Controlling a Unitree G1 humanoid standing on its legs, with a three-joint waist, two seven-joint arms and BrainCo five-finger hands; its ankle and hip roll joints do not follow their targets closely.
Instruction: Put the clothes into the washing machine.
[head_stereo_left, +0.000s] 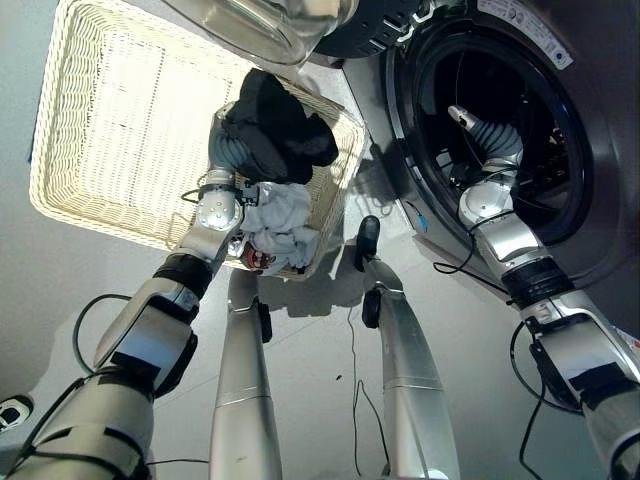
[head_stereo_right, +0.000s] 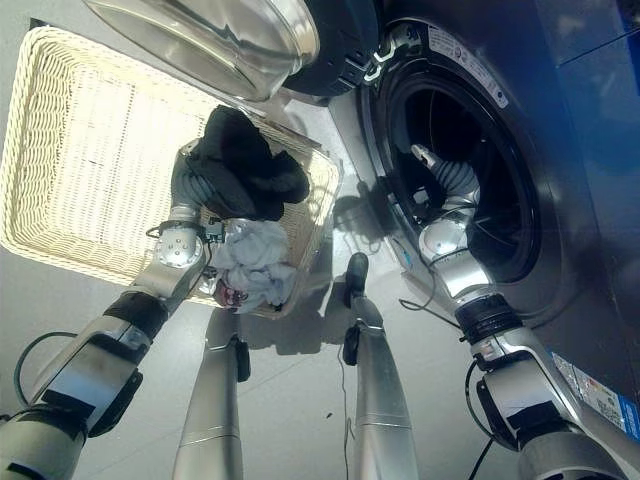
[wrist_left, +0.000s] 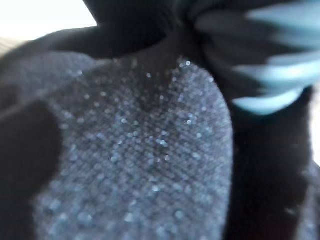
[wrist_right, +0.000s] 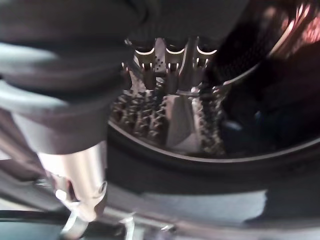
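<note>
A smooth grey floor (head_stereo_left: 320, 360) spreads below, glossy enough to catch soft reflections, and dark shadows fall across its middle under uneven light.

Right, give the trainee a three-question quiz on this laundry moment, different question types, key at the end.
1. True or false: the washing machine door is open.
2. Which arm reaches into the washing machine drum? A) left B) right C) neither
3. Fill in: the left hand is at the ______ garment in the wicker basket.

Key:
1. True: the door is swung open above the basket.
2. B: the right hand is inside the drum opening.
3. Black: the black garment covers the hand, lying above a pale grey garment in the basket's corner.
</note>
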